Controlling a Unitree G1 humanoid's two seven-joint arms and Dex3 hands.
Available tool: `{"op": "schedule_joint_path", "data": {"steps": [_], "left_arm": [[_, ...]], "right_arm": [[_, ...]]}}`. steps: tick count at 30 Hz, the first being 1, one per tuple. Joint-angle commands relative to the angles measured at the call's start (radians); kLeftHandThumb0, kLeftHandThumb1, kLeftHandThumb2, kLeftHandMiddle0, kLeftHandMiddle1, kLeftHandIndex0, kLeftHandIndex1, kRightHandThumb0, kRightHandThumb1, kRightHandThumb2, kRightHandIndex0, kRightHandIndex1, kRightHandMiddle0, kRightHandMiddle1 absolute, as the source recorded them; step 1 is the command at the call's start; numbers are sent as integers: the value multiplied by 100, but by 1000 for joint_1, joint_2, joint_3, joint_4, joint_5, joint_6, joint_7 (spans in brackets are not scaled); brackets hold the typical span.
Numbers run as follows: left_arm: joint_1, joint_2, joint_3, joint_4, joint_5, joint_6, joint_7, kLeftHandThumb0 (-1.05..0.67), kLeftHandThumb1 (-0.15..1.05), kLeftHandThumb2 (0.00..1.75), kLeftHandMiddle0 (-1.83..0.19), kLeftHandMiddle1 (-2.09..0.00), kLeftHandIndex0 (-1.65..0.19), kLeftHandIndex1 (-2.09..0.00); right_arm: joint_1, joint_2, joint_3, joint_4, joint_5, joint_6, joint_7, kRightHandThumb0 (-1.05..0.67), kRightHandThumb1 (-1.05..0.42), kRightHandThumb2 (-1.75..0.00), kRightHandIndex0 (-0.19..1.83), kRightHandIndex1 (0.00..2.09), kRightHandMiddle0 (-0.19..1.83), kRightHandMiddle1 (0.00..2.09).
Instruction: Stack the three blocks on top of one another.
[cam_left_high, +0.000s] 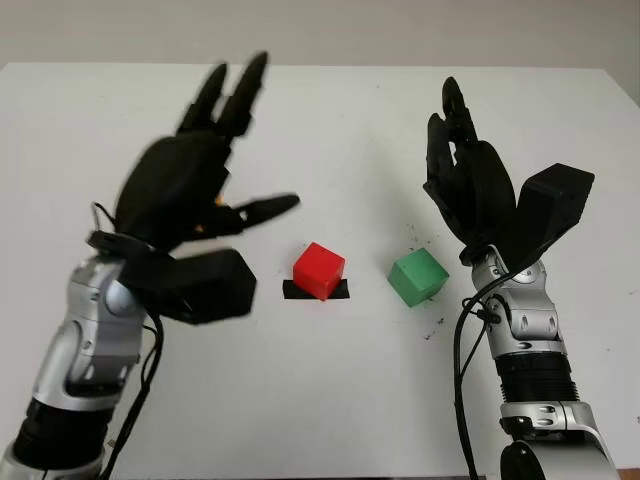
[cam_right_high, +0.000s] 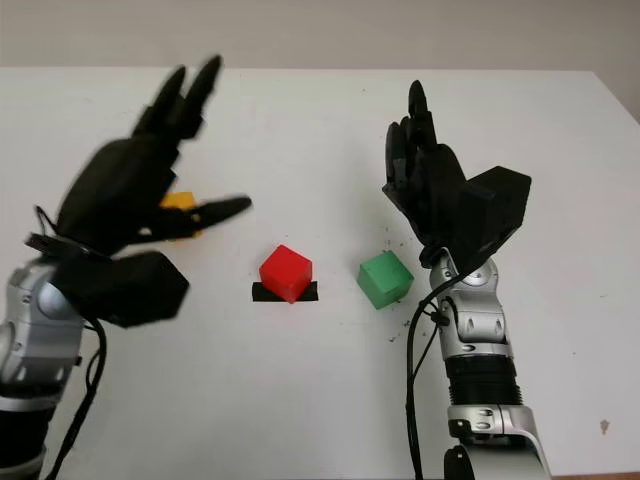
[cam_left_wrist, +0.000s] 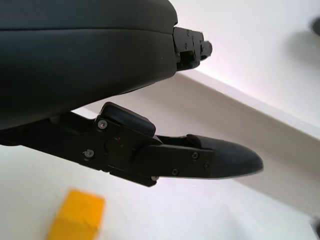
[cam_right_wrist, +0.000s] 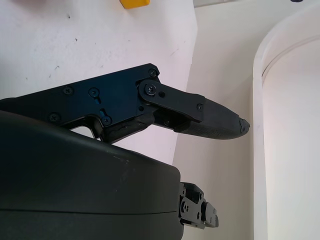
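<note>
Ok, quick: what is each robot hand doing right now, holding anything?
Left robot hand: open, raised above the yellow block, holding nothing.
Right robot hand: open, raised beside the green block, holding nothing.

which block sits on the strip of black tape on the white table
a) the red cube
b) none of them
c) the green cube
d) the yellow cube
a: the small red cube stands on the black tape strip, while the green cube sits on bare white table beside it and the yellow cube lies apart, under the open left hand.
</note>
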Motion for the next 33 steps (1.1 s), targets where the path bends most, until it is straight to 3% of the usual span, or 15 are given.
{"op": "schedule_joint_path", "data": {"steps": [1,9,14,19,24,33], "left_arm": [[-47,57,35,68,-45,17,-42,-88,105,20,2,-7,-9,-11],[-135,238,36,237,-172,50,-222,-84,100,5,1,-5,-11,-8],[-238,284,-70,457,-117,21,-232,-86,96,5,2,-5,-18,-9],[-306,290,-184,603,-41,-3,-244,-96,99,6,5,-4,-19,-8],[-339,243,-213,733,-94,-94,-251,-90,94,4,10,-4,-20,-7],[-346,211,-258,810,-112,-170,-275,-86,89,4,12,-4,-21,-6]], "right_arm": [[0,-3,-2,-15,-1,-8,1,-68,-105,-71,-19,0,-19,0],[5,-10,-7,-25,0,3,-1,-68,-105,-70,-19,0,-19,0],[3,-18,-5,-26,-2,4,10,-67,-105,-72,-19,0,-19,0],[-3,-16,-5,-16,-3,-8,14,-68,-105,-71,-19,0,-19,0],[-5,-16,-4,-22,-3,1,13,-66,-105,-72,-19,0,-19,0],[-4,-22,-9,-25,-1,6,17,-66,-105,-72,-19,0,-19,0]]}}
